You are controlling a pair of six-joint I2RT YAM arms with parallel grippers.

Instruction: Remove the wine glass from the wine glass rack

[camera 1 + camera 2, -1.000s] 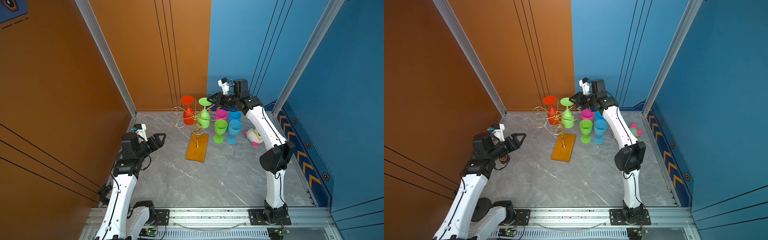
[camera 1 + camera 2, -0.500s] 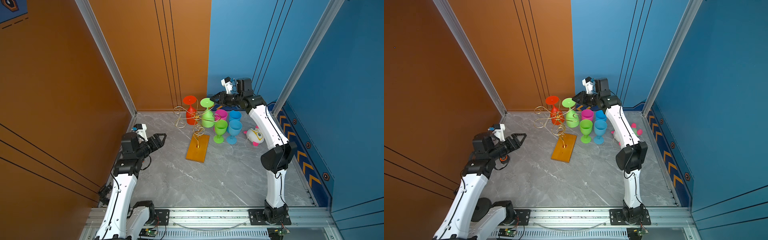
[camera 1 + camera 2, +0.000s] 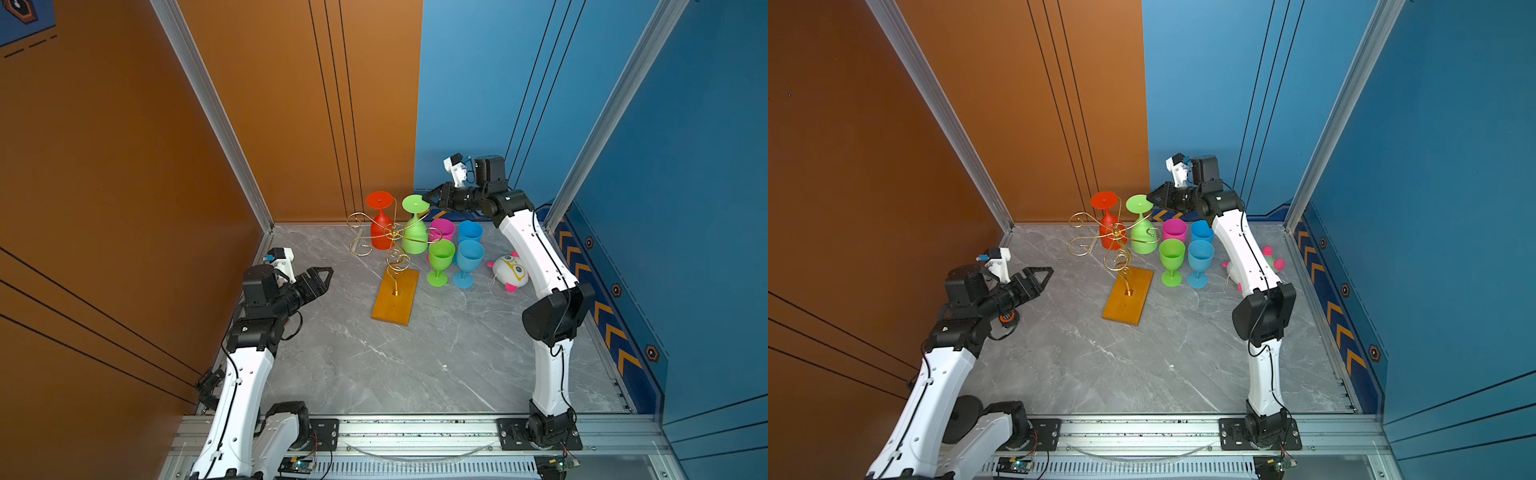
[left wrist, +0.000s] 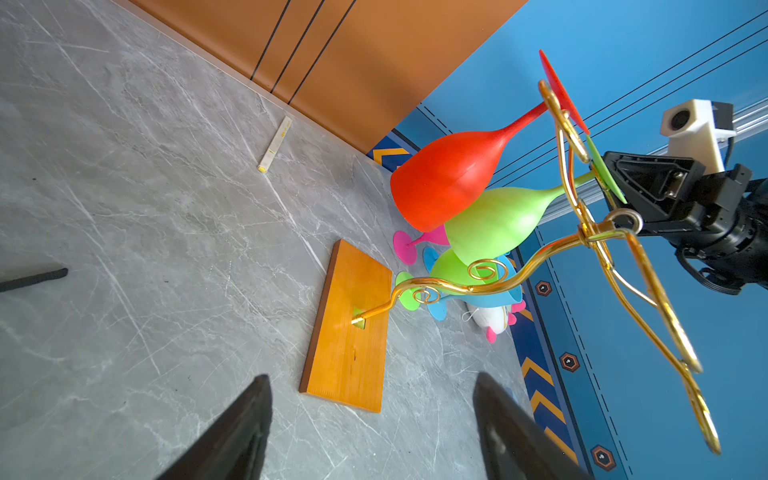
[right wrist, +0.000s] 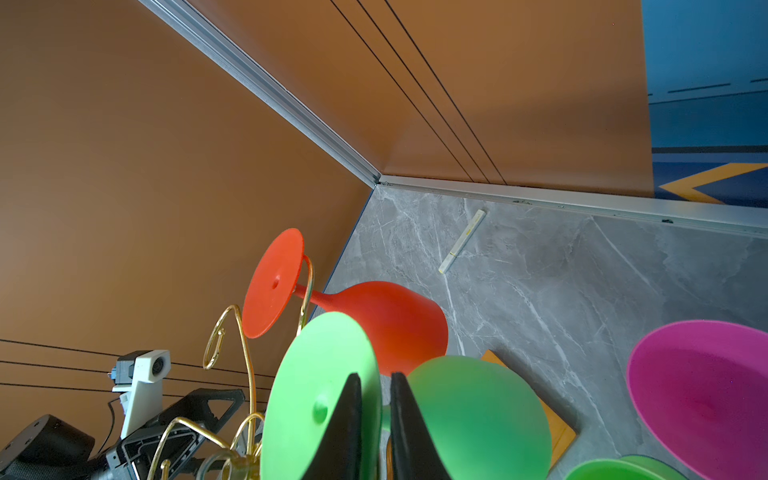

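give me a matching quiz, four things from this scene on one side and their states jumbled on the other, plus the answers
Things
1. red glass
2. hanging green glass
3. pink glass
4. left pincer

States
A. standing upright on the table
B. open, holding nothing
C. upside down on the wine glass rack, nothing gripping it
D. upside down on the rack, foot pinched by the right pincer

Pairs: 1-C, 2-D, 3-A, 4-B
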